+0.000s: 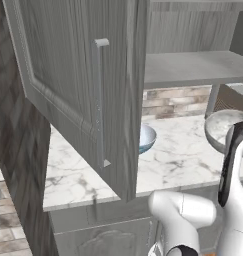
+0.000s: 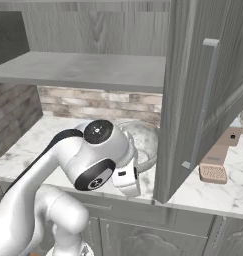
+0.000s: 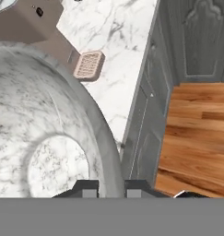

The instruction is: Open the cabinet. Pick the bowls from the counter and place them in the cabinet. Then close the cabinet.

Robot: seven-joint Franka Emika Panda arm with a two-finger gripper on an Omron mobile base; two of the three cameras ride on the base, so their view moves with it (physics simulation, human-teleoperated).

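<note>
**Stone-grey bowl gripped at its rim, cabinet doors wide open**

The speckled grey-beige stone-like bowl (image 3: 44, 138) is round and deep, with marbled veining over its inside and a paler flat disc at the bottom. In the hand view the two-finger gripper (image 3: 112, 186) straddles the bowl's thick rim at 6 o'clock, one dark tip inside the wall and one outside, clenched on it. In the left base view this bowl (image 1: 224, 127) sits at 3 o'clock above the white grey-veined marble counter (image 1: 178, 160).

The glossy light blue bowl with white inside (image 1: 147, 137) rests on the counter, half hidden behind the edge of an open door.

The large grey wood-grain wall cabinet (image 2: 93, 70) stands open: its flat grey shelf lies bare at 12 o'clock. A door with a slim bar handle (image 2: 203, 100) juts out at 3 o'clock, close beside the arm. A brown block-shaped object with a ribbed tan end (image 2: 215, 160) lies on the counter beyond that door.
</note>
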